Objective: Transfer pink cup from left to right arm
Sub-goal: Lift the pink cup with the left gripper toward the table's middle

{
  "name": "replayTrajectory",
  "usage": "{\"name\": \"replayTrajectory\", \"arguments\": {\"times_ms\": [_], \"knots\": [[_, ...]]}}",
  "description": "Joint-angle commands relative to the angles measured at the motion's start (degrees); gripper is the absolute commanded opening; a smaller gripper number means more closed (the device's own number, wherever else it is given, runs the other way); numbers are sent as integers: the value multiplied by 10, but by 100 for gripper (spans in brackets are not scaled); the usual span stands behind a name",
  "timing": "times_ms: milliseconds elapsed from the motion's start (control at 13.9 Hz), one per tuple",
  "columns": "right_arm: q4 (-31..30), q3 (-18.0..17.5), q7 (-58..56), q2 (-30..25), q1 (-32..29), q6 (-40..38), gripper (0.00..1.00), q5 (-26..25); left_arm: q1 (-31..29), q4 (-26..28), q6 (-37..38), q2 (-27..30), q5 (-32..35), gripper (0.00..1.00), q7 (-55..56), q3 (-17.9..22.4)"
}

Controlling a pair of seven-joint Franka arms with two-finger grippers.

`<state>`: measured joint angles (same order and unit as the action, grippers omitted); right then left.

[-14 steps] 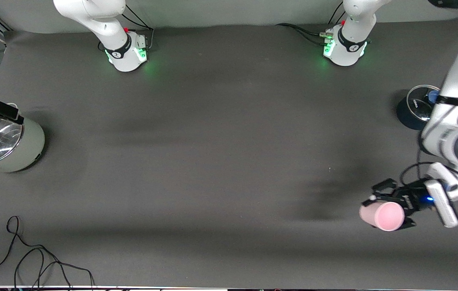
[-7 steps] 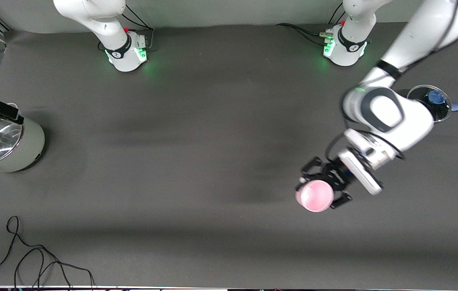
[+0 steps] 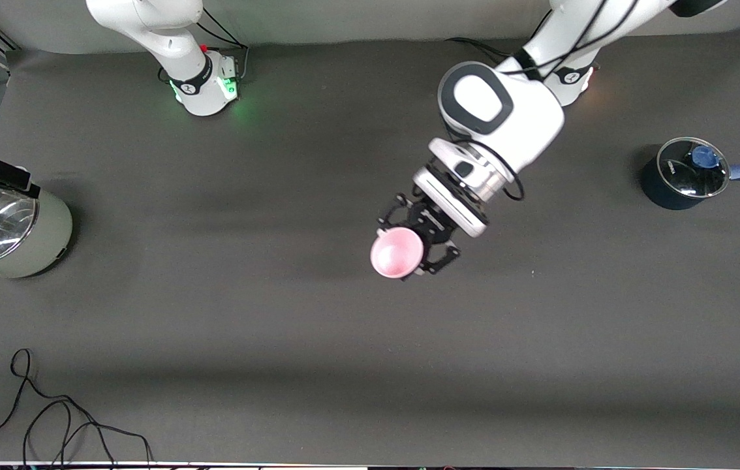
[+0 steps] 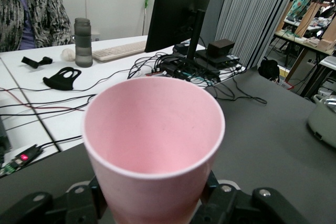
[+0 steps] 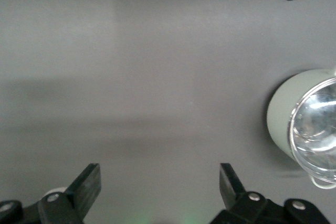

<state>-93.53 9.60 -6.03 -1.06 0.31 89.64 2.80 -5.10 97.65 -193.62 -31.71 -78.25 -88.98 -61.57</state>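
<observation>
The pink cup hangs in the air over the middle of the table. My left gripper is shut on its lower body. In the left wrist view the pink cup fills the middle, its open mouth facing up towards the camera, with a black finger pressed to each side. My right gripper is open with nothing between its fingers and looks down on bare table. It shows at the left edge of the front view.
A pale green pot with a glass lid stands at the right arm's end of the table; this green pot also shows in the right wrist view. A dark blue lidded pot stands at the left arm's end. A black cable lies near the front edge.
My left arm has swung the pink cup from the left arm's end of the table to over the middle. The grip on the cup has stayed shut. The right gripper remains open.
</observation>
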Motion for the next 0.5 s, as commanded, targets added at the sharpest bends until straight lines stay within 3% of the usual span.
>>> {"name": "replayTrajectory", "arguments": {"times_ms": [0,216,432], "knots": [[27,-5,10,-12,16,-18,100,17,84,-52,-29,-13,-16,14,17,49],[54,-5,88,-13,89,-41,100,22,164,-70,-51,-14,-16,14,32,103],[67,-5,191,-13,155,-40,100,47,177,-69,-52,-13,-15,14,35,116]]}}
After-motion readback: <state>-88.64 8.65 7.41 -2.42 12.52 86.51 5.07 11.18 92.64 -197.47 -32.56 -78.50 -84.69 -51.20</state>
